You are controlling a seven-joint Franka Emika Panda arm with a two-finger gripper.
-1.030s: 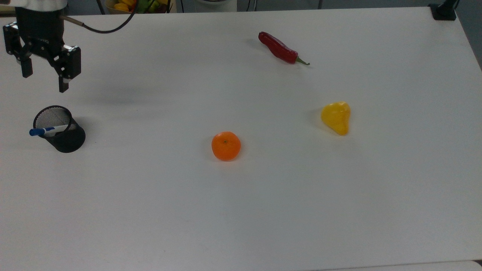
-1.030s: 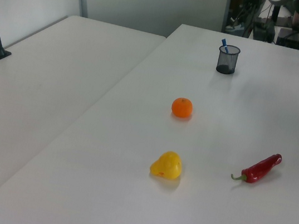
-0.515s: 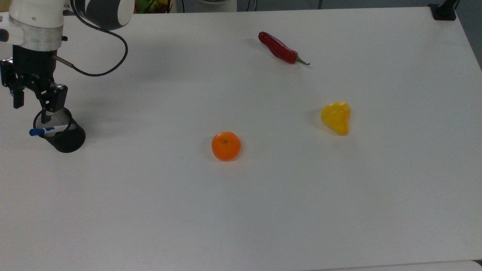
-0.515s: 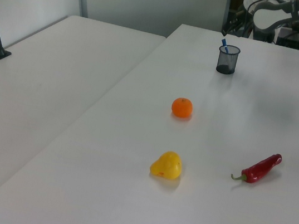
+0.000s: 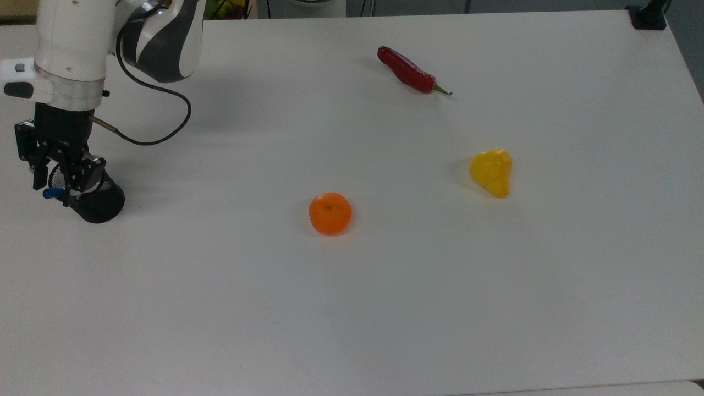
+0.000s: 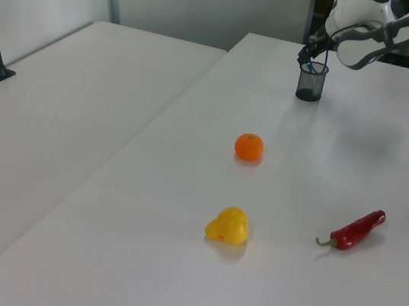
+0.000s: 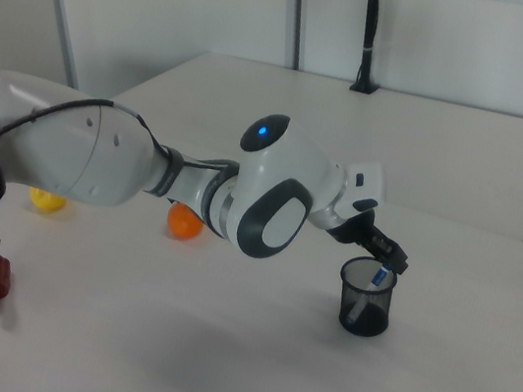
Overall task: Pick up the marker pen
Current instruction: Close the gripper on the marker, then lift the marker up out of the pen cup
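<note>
The marker pen (image 5: 53,193) leans out of a black mesh cup (image 5: 102,204) at the top view's left, with its blue cap over the cup's rim. My gripper (image 5: 52,194) has come down over the cup. Its fingers stand apart, one on each side of the capped end, so it is open. In the right view the gripper (image 7: 386,260) sits at the cup's (image 7: 364,307) rim with the marker pen (image 7: 377,276) just below it. In the left view the cup (image 6: 311,83) stands at the far end of the table.
An orange (image 5: 330,213) lies mid-table, a yellow fruit (image 5: 491,171) to its right and a red chili (image 5: 410,71) further back. The arm's black cable (image 5: 159,129) loops behind the cup. A black clamp (image 5: 649,16) sits at the table's far right corner.
The gripper has descended from above and behind the cup down to its rim, and its fingers now straddle the marker's blue cap. The marker and cup have not moved.
</note>
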